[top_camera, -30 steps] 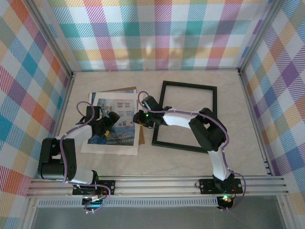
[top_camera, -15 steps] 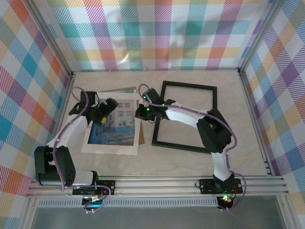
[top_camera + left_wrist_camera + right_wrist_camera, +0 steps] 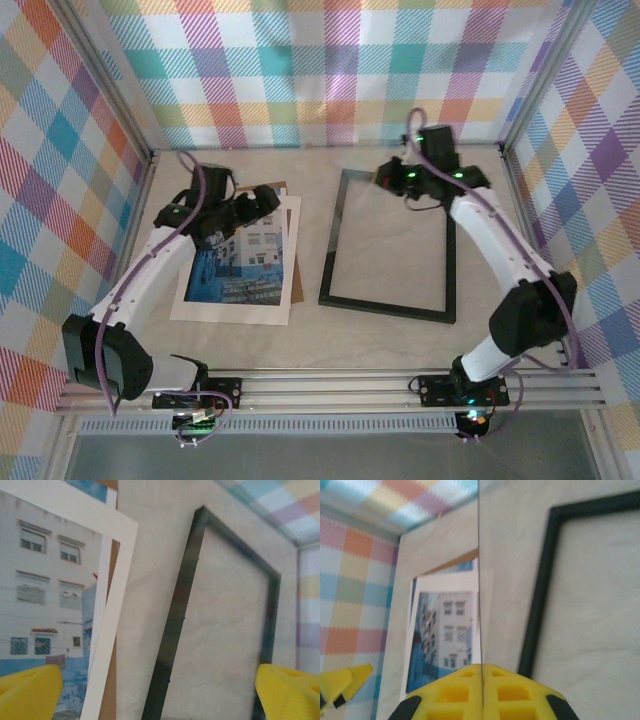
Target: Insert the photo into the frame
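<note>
The photo (image 3: 240, 265), pale buildings in blue and white, lies flat left of centre on a white sheet and a brown board (image 3: 297, 275). To its right lies the black frame (image 3: 388, 306) with bare table inside it. My left gripper (image 3: 262, 200) hovers open over the photo's far right corner. In the left wrist view its yellow fingertips (image 3: 30, 690) stand wide apart, with the photo (image 3: 45, 595) and frame (image 3: 187, 610) between them. My right gripper (image 3: 388, 178) is raised at the frame's far edge. Its jaws (image 3: 482, 666) are shut on a thin clear sheet (image 3: 479, 580) seen edge-on.
Checked walls close in the table on the left, back and right. An aluminium rail (image 3: 330, 385) runs along the near edge by the arm bases. Bare tabletop (image 3: 400, 245) shows inside the frame and near the front.
My right arm has swung from the photo's right edge to the far end of the frame and its jaws have shut. My left gripper moved back toward the photo's far right corner.
</note>
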Action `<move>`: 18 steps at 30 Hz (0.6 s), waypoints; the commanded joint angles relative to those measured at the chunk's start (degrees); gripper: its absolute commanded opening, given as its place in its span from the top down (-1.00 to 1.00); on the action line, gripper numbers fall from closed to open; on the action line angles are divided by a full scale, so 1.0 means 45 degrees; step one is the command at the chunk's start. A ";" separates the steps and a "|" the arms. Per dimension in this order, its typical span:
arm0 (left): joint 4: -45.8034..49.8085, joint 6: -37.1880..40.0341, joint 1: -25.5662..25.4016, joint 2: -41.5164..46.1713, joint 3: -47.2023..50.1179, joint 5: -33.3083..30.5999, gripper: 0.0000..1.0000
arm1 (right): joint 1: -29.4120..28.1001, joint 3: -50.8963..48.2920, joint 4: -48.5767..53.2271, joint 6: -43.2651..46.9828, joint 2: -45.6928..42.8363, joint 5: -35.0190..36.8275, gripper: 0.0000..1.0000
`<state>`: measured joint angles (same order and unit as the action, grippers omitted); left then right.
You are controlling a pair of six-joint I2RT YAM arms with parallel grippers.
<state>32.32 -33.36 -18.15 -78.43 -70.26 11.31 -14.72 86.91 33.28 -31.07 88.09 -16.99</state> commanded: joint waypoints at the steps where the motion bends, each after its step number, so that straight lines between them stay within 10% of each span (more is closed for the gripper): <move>1: 0.0383 0.0077 -0.0928 -0.0979 -0.0295 -0.0828 -0.97 | 0.1628 0.0185 0.1630 0.1181 -0.1152 -0.0485 1.00; 9: 0.0817 0.0700 -0.3287 -0.4654 -0.2591 -0.1642 -0.83 | 0.5029 0.0463 0.1354 0.1270 -0.2520 -0.1550 1.00; 18: 0.1513 0.1288 -0.4042 -0.8494 -0.5619 -0.2515 -0.57 | 0.5518 0.0605 0.0859 0.1095 -0.2506 -0.2419 1.00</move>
<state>36.21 -29.52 -35.90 -113.97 -91.59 2.11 10.07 88.62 38.81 -26.87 77.30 -24.36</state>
